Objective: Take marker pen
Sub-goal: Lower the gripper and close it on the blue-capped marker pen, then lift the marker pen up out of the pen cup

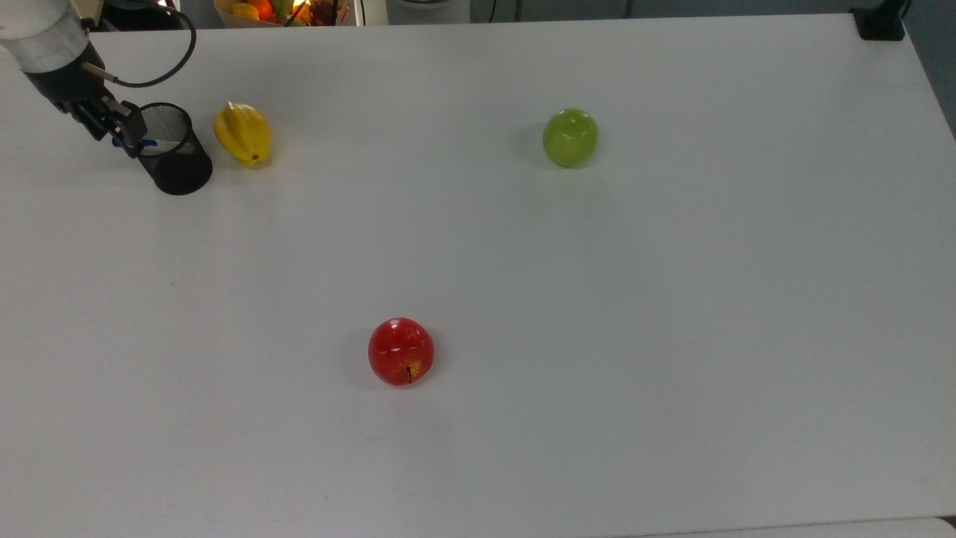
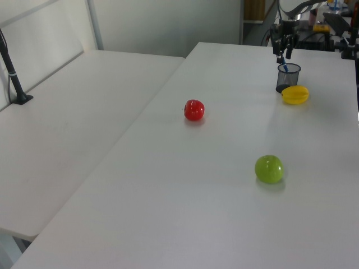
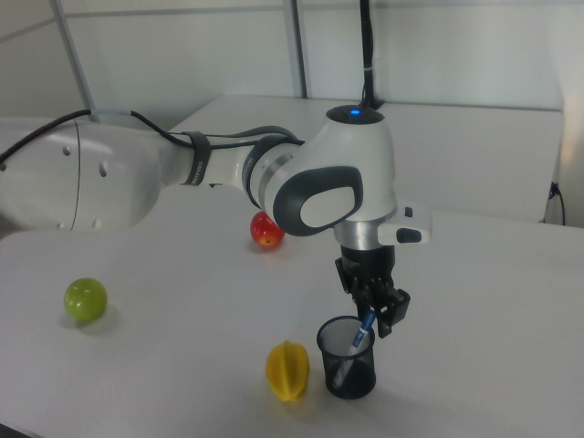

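We see the arm (image 3: 137,182) as a run of glossy white, rounded shells, its last joint (image 3: 342,187) bulging into a dome with a dark grey oval panel on the side and a small blue light glowing on top. A black cable (image 1: 160,52) loops off the wrist (it curves in a wide arc in the top view), and black bands ring the forearm. Below a short metallic collar sits the black gripper (image 3: 376,315), blocky and angular.

Counted on the table (image 1: 672,336): two apples, one red (image 1: 401,351) and one green (image 1: 570,137); one starfruit (image 1: 243,134); one cup (image 1: 173,152); one pen (image 3: 364,326).
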